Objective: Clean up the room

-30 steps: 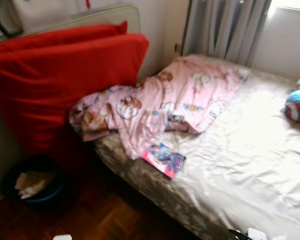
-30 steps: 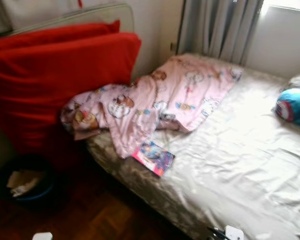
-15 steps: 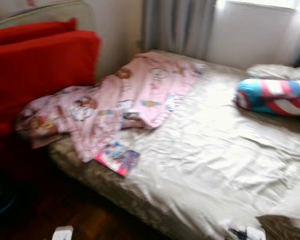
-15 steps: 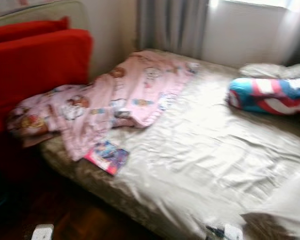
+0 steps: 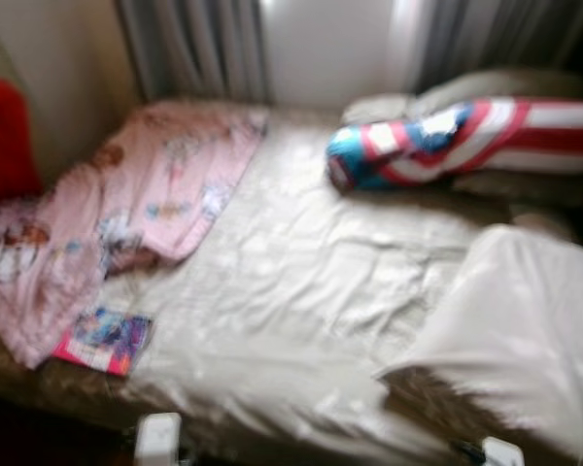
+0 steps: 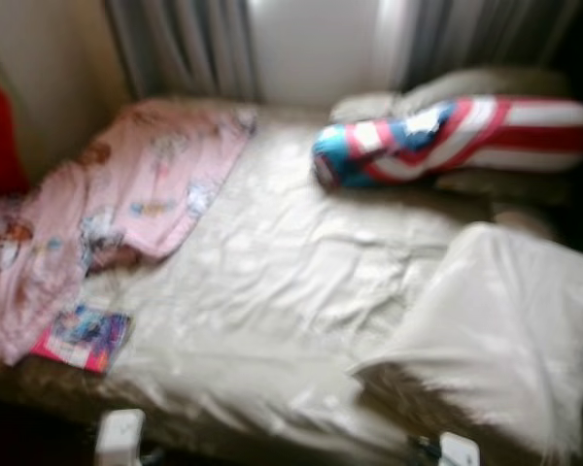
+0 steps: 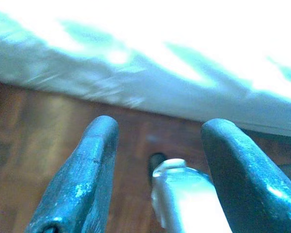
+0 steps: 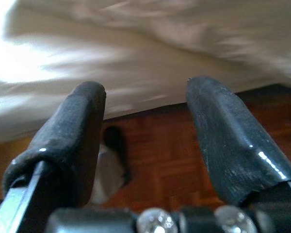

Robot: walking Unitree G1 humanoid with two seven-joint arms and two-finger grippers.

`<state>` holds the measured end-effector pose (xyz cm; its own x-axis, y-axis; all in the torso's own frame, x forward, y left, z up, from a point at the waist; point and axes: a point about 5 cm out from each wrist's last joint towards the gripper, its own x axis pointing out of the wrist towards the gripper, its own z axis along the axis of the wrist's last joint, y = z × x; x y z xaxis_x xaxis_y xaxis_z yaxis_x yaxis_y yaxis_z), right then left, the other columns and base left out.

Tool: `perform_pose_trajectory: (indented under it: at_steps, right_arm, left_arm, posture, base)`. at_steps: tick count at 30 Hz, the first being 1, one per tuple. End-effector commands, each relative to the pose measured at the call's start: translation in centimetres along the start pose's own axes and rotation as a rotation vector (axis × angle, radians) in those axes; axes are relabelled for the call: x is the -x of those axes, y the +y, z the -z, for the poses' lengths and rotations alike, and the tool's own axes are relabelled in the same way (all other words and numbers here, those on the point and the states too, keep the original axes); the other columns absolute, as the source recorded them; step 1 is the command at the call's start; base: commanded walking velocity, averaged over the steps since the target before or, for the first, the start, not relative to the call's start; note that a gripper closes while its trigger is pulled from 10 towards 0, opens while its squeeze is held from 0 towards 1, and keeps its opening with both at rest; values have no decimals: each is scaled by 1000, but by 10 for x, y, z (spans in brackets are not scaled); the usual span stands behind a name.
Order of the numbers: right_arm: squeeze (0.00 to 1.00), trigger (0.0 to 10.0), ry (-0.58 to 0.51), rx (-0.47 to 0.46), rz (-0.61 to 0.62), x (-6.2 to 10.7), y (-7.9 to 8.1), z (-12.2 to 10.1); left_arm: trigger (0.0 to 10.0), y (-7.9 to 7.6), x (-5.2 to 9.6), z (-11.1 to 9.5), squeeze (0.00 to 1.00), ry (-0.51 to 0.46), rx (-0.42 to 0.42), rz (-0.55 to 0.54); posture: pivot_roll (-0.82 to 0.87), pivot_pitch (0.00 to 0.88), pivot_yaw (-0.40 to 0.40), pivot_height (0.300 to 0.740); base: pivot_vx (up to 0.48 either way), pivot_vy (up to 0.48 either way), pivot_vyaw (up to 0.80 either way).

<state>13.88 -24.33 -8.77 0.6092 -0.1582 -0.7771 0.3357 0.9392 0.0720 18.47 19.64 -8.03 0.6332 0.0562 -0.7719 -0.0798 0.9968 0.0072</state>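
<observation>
**Bed in full view, both grippers low and empty**

Bed (image 5: 301, 291) spreads across our head views, blurred, its pale satin sheet rumpled. On our left a pink cartoon blanket (image 5: 126, 194) drapes over the bed's near-left corner, and a bright picture book (image 5: 105, 340) lies just beside its hanging edge, close to the mattress edge. Toward the far side a red, white and blue striped bolster (image 5: 447, 146) rests against pale pillows (image 5: 466, 92) below the grey curtains (image 5: 194, 44). At our right a pale pillow sits on the near corner. A sliver of red cushion (image 5: 5, 136) shows at the far left.

Down low, our left gripper (image 7: 157, 145) hangs over the wooden floor (image 7: 39, 126) beside the mattress edge, fingers (image 7: 87, 165) spread and holding nothing. Our right gripper (image 8: 145, 136) is likewise parted and empty above the parquet, the sheet's hem just beyond it.

Against a second ago, our camera has swung right: the red cushions have mostly slid out of frame and the dark bin fully, and the bolster and pale pillow have come further in. The things on the bed lie as they did.
</observation>
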Motion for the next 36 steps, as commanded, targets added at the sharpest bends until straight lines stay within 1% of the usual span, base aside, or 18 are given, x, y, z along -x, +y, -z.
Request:
perform_pose_trajectory:
  at_steps: [1, 5, 6, 7, 8, 12, 14, 20, 26, 34, 36]
  right_arm:
    - [0, 10000, 20, -5, -9, 1, 5, 6]
    - [0, 10000, 21, -4, -11, 1, 5, 6]
    - [0, 10000, 21, -3, -12, 1, 5, 6]
    - [0, 10000, 21, -3, -12, 1, 5, 6]
    - [0, 10000, 19, -4, -12, 1, 5, 6]
    - [0, 10000, 13, -3, -14, 1, 5, 5]
    - [0, 10000, 12, -3, -15, 1, 6, 5]
    - [0, 10000, 9, -3, -17, 0, 6, 5]
    - [0, 10000, 8, 0, -18, 0, 5, 5]
    - [0, 10000, 11, 6, -20, 1, 5, 6]
    - [0, 10000, 11, 8, -21, 1, 6, 6]
  left_arm:
    - [10000, 14, 2, 7, 0, 41, -24, -45]
    - [10000, 15, 2, 3, 0, 38, -25, -49]
    - [10000, 19, 2, 3, 0, 37, -25, -53]
    - [10000, 19, 2, 3, 0, 37, -25, -53]
    - [10000, 26, 3, 3, 0, 36, -24, -60]
    - [10000, 41, 8, 10, 0, 38, -23, -71]
    - [10000, 43, 9, 11, 0, 39, -23, -73]
    - [10000, 48, 15, 24, 0, 58, -14, -75]
    - [10000, 47, 16, 27, 0, 60, -15, -73]
    - [10000, 36, 16, 35, 0, 61, -7, -57]
    - [10000, 36, 17, 36, 0, 64, -7, -56]
  posture:
    - [27, 10, -8, 740]
    - [27, 11, -8, 740]
    - [27, 11, -8, 740]
    - [27, 11, -8, 740]
    - [27, 11, -7, 740]
    - [27, 10, -7, 740]
    - [27, 10, -7, 740]
    - [28, 11, -9, 740]
    - [29, 10, -11, 740]
    - [29, 6, -12, 740]
    - [30, 4, -13, 740]
  base:
    - [0, -259, -700]
    - [0, -258, -700]
    - [0, -259, -694]
    - [0, -259, -694]
    - [0, -364, -556]
    - [0, -308, 0]
    - [0, -255, 0]
    - [0, 0, 0]
    - [0, 0, 0]
    - [0, 0, 0]
    - [0, 0, 0]
